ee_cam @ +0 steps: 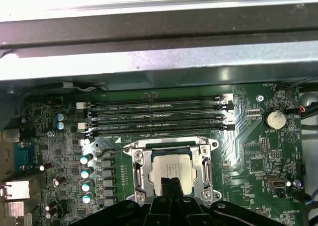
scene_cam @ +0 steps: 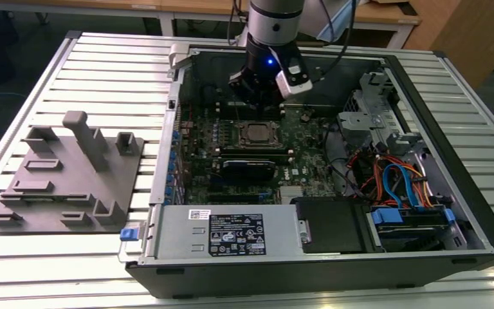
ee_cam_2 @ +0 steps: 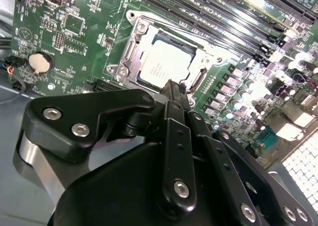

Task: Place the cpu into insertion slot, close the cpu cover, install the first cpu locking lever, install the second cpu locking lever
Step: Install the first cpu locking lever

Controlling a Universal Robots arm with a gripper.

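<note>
Cpu [ee_cam: 171, 167] sits flat in its socket on the motherboard [ee_cam: 258, 151], right under the jaw tips and extending away from them. Cpu cover [ee_cam: 205, 172] is down around it, with the chip showing through the window. Gripper [ee_cam: 170, 187] hangs over the chip's near edge, jaws pressed together, holding nothing. Wire lever [ee_cam: 112, 150] lies by the cover's far corner; latched or not, cannot tell.

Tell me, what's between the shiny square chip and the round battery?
In the first wrist view, the silvery side of the cpu cover beside the cpu, then green board with tiny parts up to the battery.
</note>
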